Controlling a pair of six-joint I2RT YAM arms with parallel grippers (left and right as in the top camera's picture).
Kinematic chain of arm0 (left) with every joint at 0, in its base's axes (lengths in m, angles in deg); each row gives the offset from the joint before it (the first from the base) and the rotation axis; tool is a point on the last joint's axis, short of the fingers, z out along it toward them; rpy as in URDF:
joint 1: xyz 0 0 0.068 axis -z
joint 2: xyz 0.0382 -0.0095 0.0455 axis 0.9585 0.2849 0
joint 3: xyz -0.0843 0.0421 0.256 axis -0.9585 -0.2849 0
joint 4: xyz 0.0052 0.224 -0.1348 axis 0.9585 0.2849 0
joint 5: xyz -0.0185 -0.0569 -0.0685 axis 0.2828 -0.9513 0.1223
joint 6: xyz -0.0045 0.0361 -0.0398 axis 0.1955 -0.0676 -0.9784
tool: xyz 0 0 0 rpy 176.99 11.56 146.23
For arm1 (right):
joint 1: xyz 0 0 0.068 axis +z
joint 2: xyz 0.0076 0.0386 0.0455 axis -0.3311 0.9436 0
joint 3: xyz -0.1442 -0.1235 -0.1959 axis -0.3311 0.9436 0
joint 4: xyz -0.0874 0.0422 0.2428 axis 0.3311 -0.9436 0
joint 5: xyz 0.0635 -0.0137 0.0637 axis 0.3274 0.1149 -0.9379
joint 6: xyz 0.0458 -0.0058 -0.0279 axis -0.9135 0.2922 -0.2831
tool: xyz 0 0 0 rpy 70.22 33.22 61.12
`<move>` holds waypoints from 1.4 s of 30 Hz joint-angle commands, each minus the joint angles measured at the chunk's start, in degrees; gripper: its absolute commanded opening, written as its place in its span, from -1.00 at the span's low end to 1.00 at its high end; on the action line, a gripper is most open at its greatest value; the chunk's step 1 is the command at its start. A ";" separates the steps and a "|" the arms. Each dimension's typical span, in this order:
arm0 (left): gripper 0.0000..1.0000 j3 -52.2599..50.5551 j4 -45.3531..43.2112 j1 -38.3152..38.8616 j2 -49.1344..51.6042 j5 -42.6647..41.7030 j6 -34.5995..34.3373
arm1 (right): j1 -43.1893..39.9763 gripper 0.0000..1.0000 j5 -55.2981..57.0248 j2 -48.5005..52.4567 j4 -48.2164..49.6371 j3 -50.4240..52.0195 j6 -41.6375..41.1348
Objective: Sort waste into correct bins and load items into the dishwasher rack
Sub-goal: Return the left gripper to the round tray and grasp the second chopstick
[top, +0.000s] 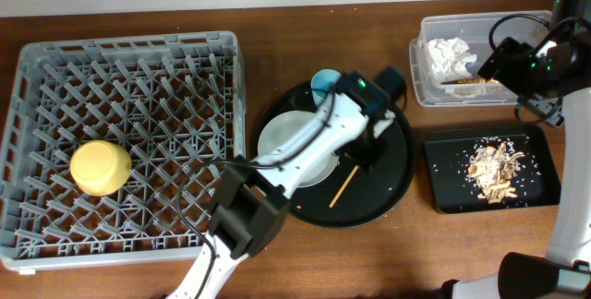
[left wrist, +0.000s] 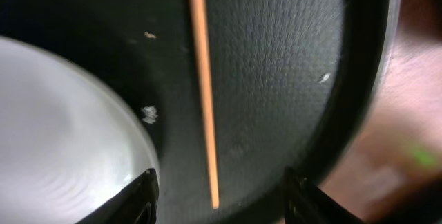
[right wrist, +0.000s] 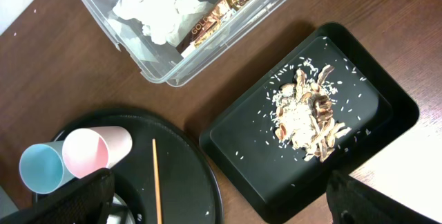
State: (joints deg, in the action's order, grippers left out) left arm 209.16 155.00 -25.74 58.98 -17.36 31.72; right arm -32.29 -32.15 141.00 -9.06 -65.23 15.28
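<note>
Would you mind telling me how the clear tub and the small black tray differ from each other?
The clear tub is see-through, while the black tray is opaque. The tub has taller walls; the tray is shallow. The tub holds white napkins and a gold wrapper; the tray holds brownish food scraps. Both are rectangular and sit on the wooden table beside the round tray.
</note>
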 commanded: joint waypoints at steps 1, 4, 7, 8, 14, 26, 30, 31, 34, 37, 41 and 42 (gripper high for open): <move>0.11 -6.82 -5.81 1.75 -1.70 4.24 0.87 | -0.11 0.97 0.33 0.22 0.00 -0.50 0.55; 0.11 -9.73 -10.01 1.90 -1.70 6.54 0.87 | -0.11 0.97 0.31 0.22 0.00 -0.50 0.55; 0.11 -11.43 -13.11 1.18 -1.70 6.45 1.05 | -0.11 0.97 0.31 0.22 0.00 -0.50 0.55; 0.11 -11.82 -13.97 1.16 -1.70 6.45 1.14 | -0.11 0.97 0.31 0.22 0.00 -0.50 0.55; -0.04 -13.57 -17.66 2.62 -1.44 6.45 1.11 | -0.11 0.97 0.31 0.22 0.00 -0.50 0.55; -0.37 -14.01 -18.62 3.19 -0.17 6.45 1.09 | -0.11 0.97 0.33 0.22 0.00 -0.50 0.55; -0.45 -14.01 -18.88 3.21 0.15 6.45 1.09 | -0.11 0.97 0.31 0.22 0.00 -0.50 0.55; -0.45 -14.05 -18.86 3.21 0.31 6.47 1.09 | -0.11 0.97 0.31 0.22 0.00 -0.50 0.55; -0.45 -14.12 -18.82 3.21 1.27 6.45 1.07 | -0.11 0.97 0.31 0.22 0.00 -0.50 0.55; -0.56 -14.12 -18.82 3.21 1.42 6.45 0.85 | -0.11 0.97 0.33 0.22 0.00 -0.50 0.55; -0.77 -14.12 -18.80 3.21 1.42 6.43 0.85 | -0.11 0.98 0.31 0.22 0.00 -0.50 0.55; -0.81 -14.12 -18.64 3.21 1.42 6.43 0.85 | -0.11 0.97 0.31 0.22 0.00 -0.50 0.55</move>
State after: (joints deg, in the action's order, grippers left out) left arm 195.59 136.27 -22.57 59.02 -11.13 32.33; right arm -32.29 -32.15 141.00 -9.06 -65.23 15.30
